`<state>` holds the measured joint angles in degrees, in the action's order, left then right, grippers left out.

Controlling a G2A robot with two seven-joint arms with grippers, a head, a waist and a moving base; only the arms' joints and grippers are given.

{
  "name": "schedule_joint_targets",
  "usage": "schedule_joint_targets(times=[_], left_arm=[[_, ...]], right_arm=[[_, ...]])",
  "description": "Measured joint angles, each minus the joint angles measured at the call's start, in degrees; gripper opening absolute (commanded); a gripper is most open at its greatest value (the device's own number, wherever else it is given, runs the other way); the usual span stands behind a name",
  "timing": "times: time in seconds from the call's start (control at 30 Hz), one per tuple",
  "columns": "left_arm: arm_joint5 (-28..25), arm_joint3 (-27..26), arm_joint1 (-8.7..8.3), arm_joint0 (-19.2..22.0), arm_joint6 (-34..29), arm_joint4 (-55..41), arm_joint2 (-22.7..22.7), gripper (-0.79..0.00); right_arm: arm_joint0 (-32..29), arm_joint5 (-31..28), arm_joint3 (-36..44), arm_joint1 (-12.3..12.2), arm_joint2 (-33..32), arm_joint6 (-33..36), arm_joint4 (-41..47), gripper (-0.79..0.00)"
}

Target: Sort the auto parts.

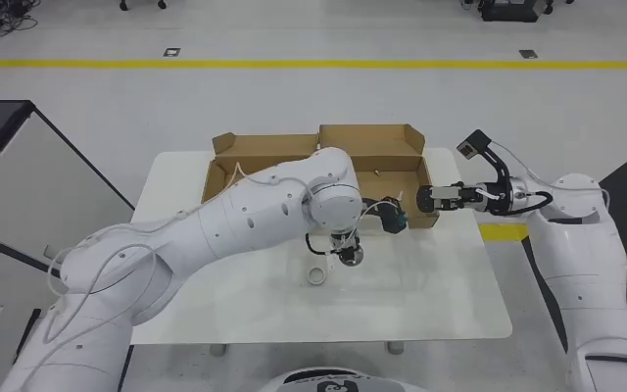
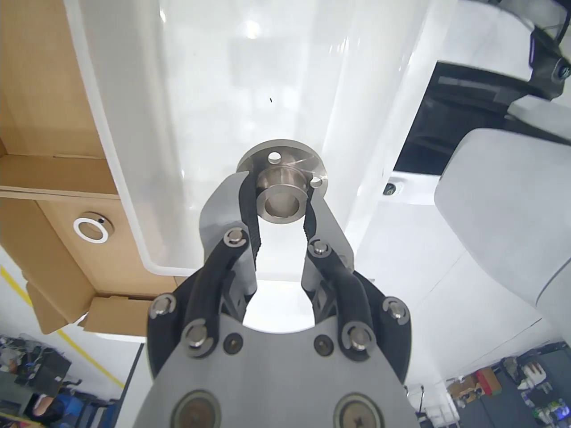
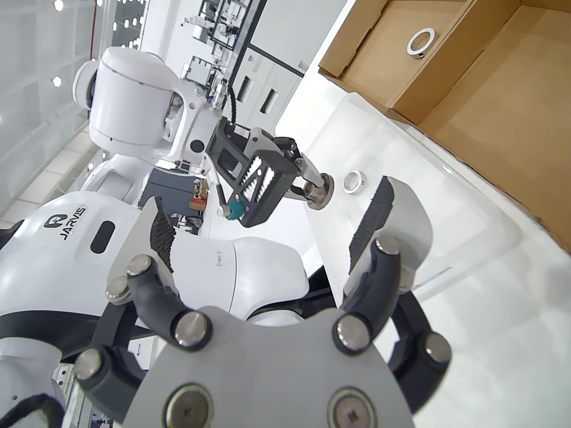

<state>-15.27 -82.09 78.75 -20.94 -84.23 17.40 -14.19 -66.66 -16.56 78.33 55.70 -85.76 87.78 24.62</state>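
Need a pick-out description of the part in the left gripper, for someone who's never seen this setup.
At the white table, in front of the two cardboard boxes, the left gripper is clamped on a metal hub. Unlike the loose ring lying in the clear plastic bin and the boxed ring, it has a wide round flange with bolt holes.

cardboard boxes [image 1: 367, 142] wall the far edge; on the table [image 1: 431, 294] nearer stands a large clear plastic bin.
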Motion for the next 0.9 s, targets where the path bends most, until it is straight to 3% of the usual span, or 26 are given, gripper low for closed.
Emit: schedule_joint_targets(times=[0.3, 0.57, 0.77, 0.9], left_arm=[[-0.2, -2.0, -6.14, -3.0, 0.7, -3.8, -12.6, -0.785], [-2.3, -7.3, -12.11, -12.0, 2.6, -10.0, -26.6, -0.785], [-5.7, -9.8, -14.66, -19.2, 7.1, -19.7, -35.9, -0.785], [-9.4, -10.4, -15.48, -23.0, 10.9, -27.6, -40.5, -0.785]], right_arm=[[0.0, 0.0, 0.0, 0.0, 0.0, 0.0, 0.0, 0.0], [0.0, 0.0, 0.0, 0.0, 0.0, 0.0, 0.0, 0.0], [0.0, 0.0, 0.0, 0.0, 0.0, 0.0, 0.0, 0.0], [0.0, 0.0, 0.0, 0.0, 0.0, 0.0, 0.0, 0.0]])
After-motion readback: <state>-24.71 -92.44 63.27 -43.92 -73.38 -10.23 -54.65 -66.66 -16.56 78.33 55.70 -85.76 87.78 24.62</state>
